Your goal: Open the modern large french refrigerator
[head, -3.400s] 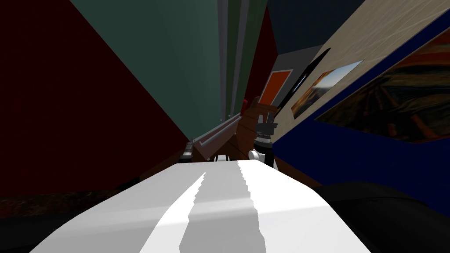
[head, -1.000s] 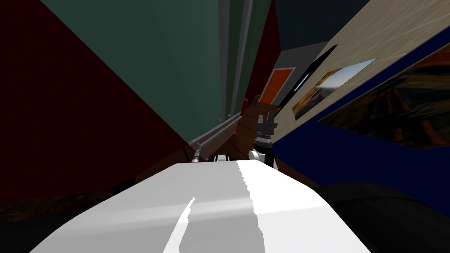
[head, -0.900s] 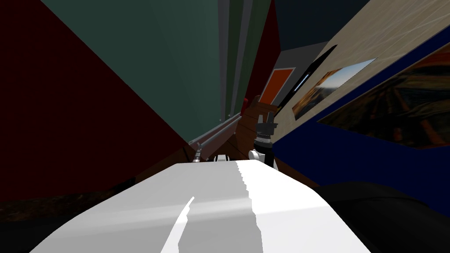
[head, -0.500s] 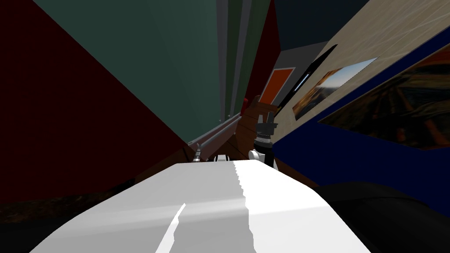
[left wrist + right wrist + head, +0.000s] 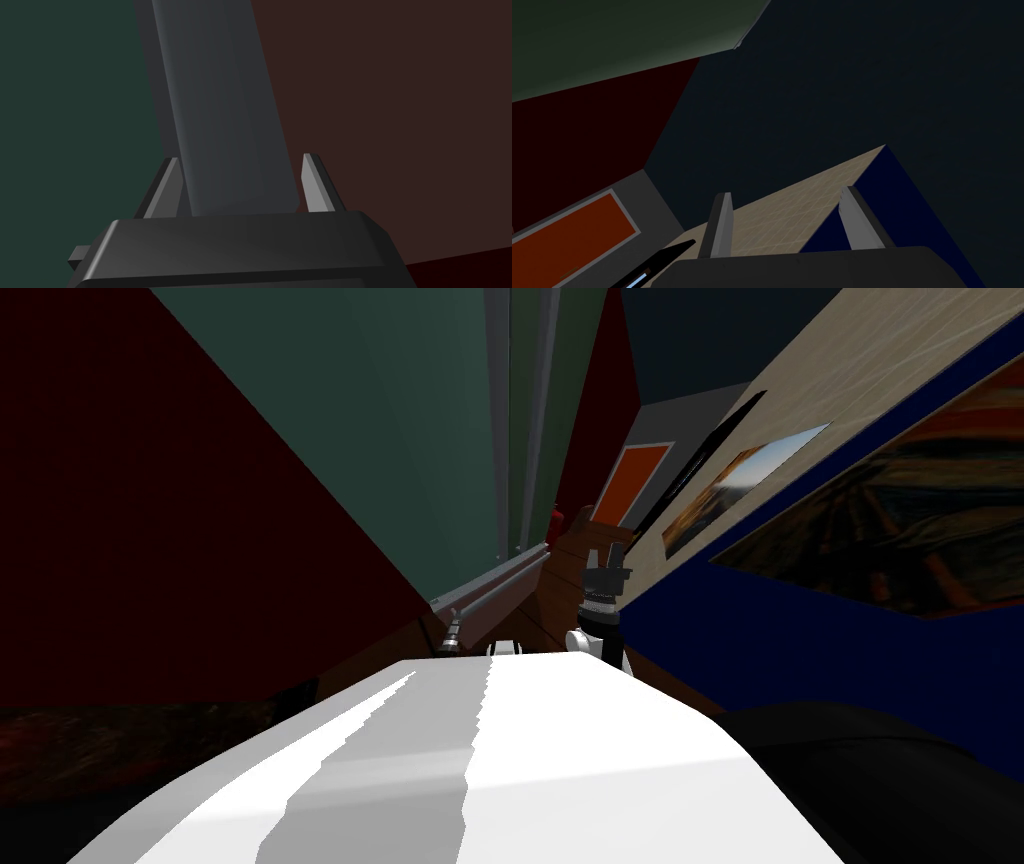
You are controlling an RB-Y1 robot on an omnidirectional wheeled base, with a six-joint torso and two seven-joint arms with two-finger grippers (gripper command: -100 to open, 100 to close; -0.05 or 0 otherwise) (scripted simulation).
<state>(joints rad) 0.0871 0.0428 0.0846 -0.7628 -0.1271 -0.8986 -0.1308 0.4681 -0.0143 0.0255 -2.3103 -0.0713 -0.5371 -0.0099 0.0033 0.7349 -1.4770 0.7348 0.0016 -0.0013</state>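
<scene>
Item 1, left gripper (image 5: 240,158). Its fingers (image 5: 317,189) stand apart at their open spread, one on each side of a dark grey handle bar (image 5: 225,110). The bar takes up nearly all the space between them. One blade lies close against its edge and the other stands just off it. Whether either blade presses the bar cannot be told. The bar rises from the gripper's dark body and runs straight away from it.

Item 2, ground behind the bar, left wrist view. The dark green refrigerator front (image 5: 65,125) lies on one side of the bar and a brown-red plane (image 5: 400,125) on the other.

Item 3, head view, further detail. The left gripper (image 5: 452,628) shows small at the near end of the handle bar (image 5: 495,585). Here the bar reads lighter grey and slants along the lower edge of the refrigerator front (image 5: 400,438). The refrigerator stands close ahead of the robot, a little to its left. Two grey vertical bars (image 5: 497,418) run side by side up the green front. A dark red wall (image 5: 150,538) borders it on the robot's left.

Item 4, contents. The refrigerator's interior is hidden behind the green front, and whether a door stands ajar cannot be told.

Item 5, right gripper (image 5: 607,552). It stands upright to the right of the handle bar, before a brown wooden piece (image 5: 570,558). The right wrist view gives its fingers apart (image 5: 786,192).
</scene>
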